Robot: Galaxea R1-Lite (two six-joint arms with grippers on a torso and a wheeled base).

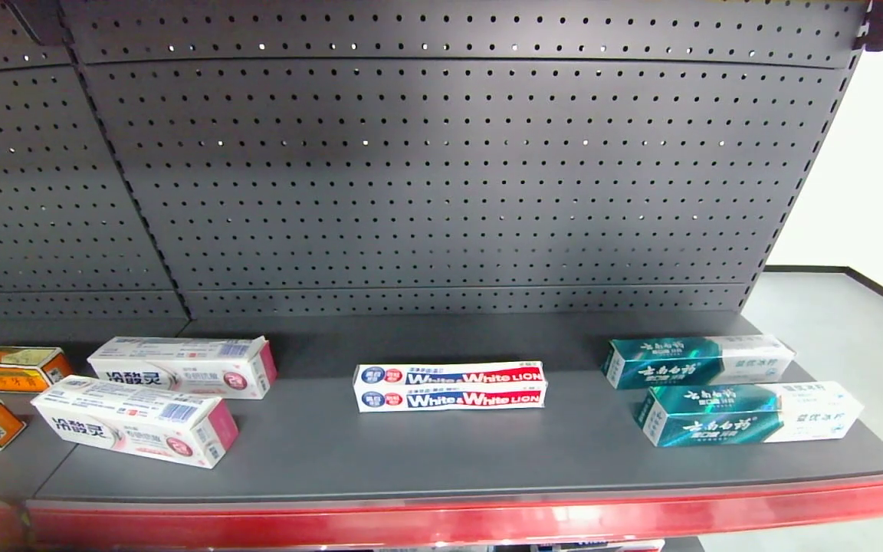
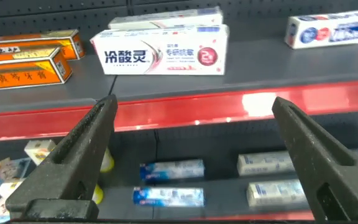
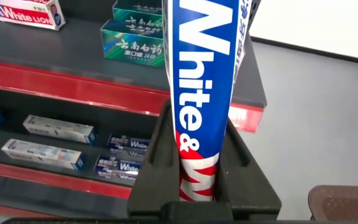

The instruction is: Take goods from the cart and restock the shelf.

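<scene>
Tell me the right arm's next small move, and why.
Probably carry the blue, red and white toothpaste box in over the red shelf edge, toward the matching pair of boxes mid-shelf. The right gripper is shut on it, with bare grey shelf in front of that pair.

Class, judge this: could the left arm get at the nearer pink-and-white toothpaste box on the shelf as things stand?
Probably yes: the left gripper is open and empty, facing the pink-and-white box with nothing standing between them.
</scene>
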